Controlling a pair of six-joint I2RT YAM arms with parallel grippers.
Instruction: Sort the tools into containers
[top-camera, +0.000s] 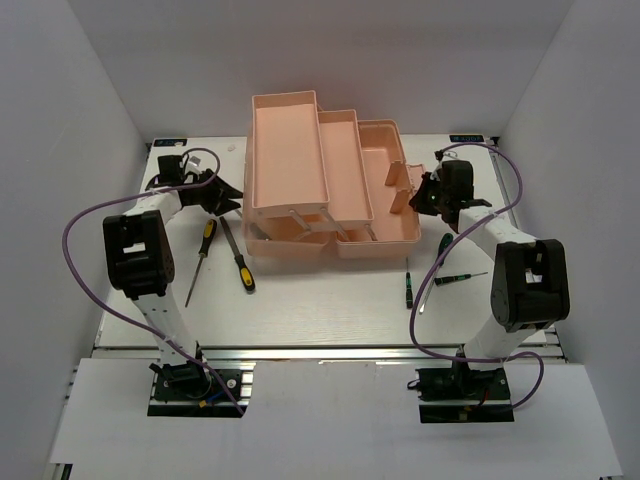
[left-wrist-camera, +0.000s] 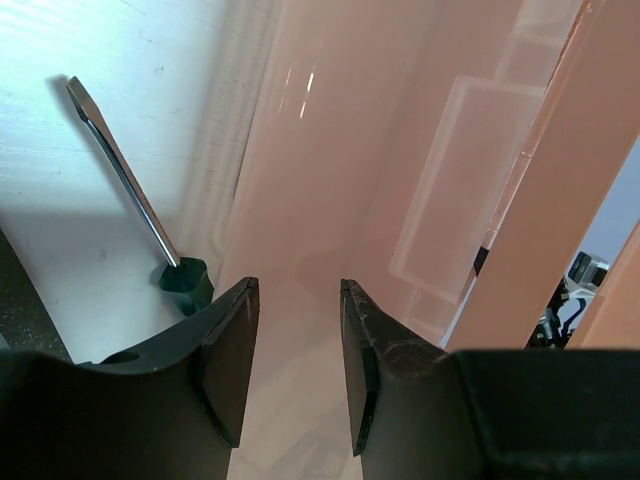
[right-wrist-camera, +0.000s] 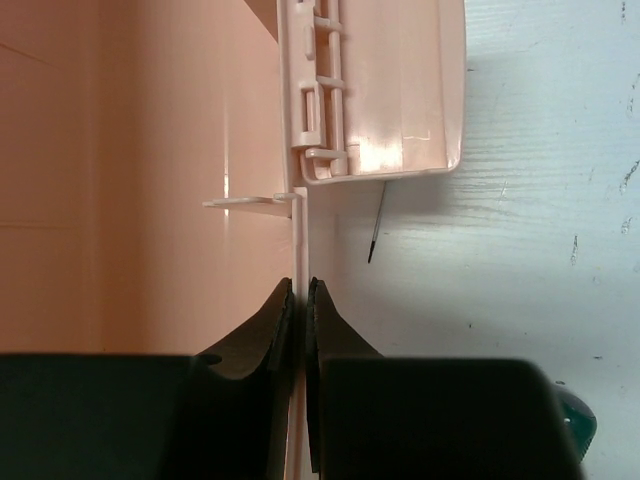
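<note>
The salmon-pink toolbox (top-camera: 300, 150) stands open at the table's middle, its trays fanned out. My left gripper (top-camera: 232, 198) is open and empty at the box's left side; its wrist view shows the pink wall (left-wrist-camera: 340, 150) between the open fingers (left-wrist-camera: 232, 350). My right gripper (top-camera: 420, 197) is shut on the box's thin right wall (right-wrist-camera: 300, 230), under the latch flap (right-wrist-camera: 385, 90). A yellow-and-black screwdriver and a file with a yellow-and-black handle lie left of the box. A steel shaft with a green collar (left-wrist-camera: 150, 220) lies by my left gripper. Small precision screwdrivers (top-camera: 408, 290) (top-camera: 460, 277) lie front right.
White walls close in the table on the left, right and back. Purple cables loop over both arms (top-camera: 75, 250) (top-camera: 510, 190). A thin precision shaft (right-wrist-camera: 377, 225) and a green handle end (right-wrist-camera: 578, 420) lie on the table right of the gripped wall.
</note>
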